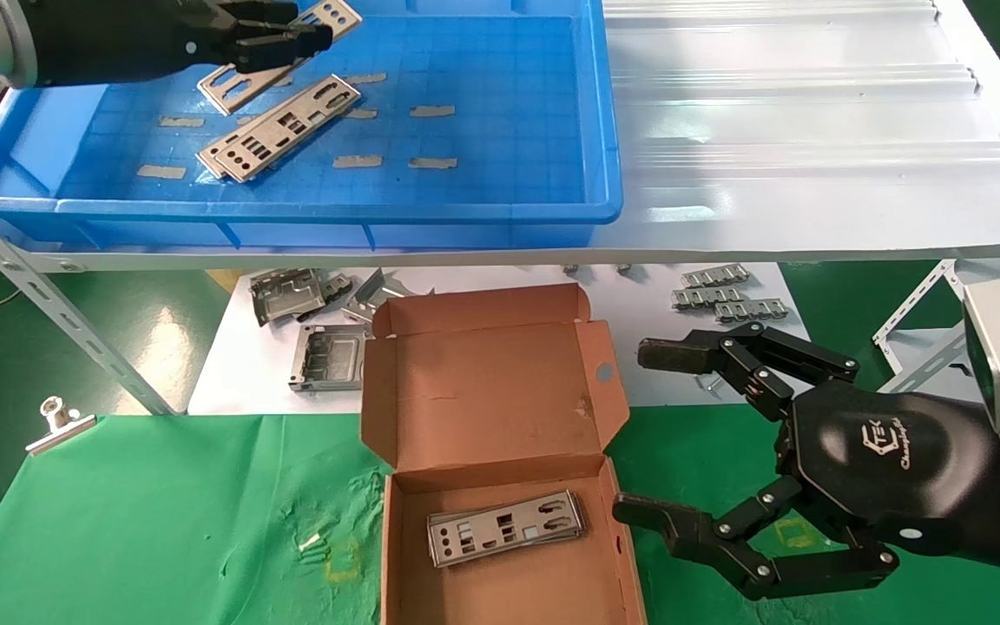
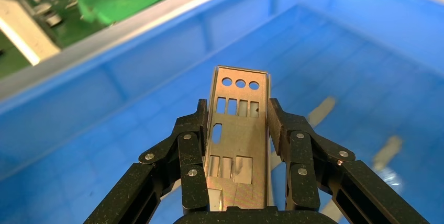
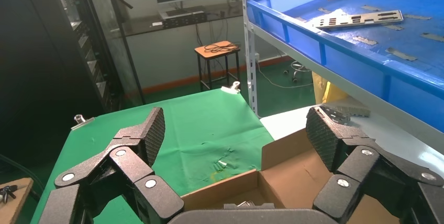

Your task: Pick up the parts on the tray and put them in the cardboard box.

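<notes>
My left gripper (image 1: 285,39) hangs over the far left of the blue tray (image 1: 500,213), shut on one silver punched part (image 2: 236,145) by its long edges. The part (image 1: 331,16) sticks out past the fingertips, above the tray floor. More parts (image 1: 279,130) lie flat on the tray floor just in front of it. The cardboard box (image 1: 483,382) stands open on the green cloth, with a few parts (image 1: 504,528) stacked in its bottom. My right gripper (image 1: 649,432) is open and empty, right beside the box; its wrist view shows the box (image 3: 293,177) between its fingers (image 3: 152,132).
A white ribbed panel (image 1: 795,113) lies right of the tray on the same shelf. Below the shelf, folded grey brackets (image 1: 292,295) and toothed strips (image 1: 717,291) rest on a white sheet. A binder clip (image 1: 57,423) holds the green cloth (image 1: 161,521) at the left.
</notes>
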### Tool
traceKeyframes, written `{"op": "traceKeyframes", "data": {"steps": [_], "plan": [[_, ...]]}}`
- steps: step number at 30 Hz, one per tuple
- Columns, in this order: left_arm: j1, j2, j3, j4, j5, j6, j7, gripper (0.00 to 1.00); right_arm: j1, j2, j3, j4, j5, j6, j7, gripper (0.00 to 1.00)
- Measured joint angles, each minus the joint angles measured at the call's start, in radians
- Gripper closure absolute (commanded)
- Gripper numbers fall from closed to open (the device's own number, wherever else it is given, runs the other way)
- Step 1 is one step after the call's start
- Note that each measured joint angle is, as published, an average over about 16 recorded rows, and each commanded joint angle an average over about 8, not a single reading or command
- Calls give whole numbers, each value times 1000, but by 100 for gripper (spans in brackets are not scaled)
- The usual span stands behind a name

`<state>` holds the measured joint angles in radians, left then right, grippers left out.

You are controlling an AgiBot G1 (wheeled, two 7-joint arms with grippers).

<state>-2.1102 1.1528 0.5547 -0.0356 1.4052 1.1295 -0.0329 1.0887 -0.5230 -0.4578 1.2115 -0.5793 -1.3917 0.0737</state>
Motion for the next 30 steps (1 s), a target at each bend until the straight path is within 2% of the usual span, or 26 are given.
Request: {"op": "traceKeyframes", "data": {"steps": [9, 16, 22, 30], "plan": [[-11, -29, -20, -32, -38, 262, 46, 100, 0, 0, 0, 0, 0, 0, 0, 0], [35, -55, -17, -117, -87, 428, 75, 100, 0, 0, 0, 0, 0, 0, 0, 0], [149, -118, 30, -334, -198, 476, 36, 100, 0, 0, 0, 0, 0, 0, 0, 0], [370, -232, 130, -690, -352, 426, -57, 100, 0, 0, 0, 0, 0, 0, 0, 0]]}}
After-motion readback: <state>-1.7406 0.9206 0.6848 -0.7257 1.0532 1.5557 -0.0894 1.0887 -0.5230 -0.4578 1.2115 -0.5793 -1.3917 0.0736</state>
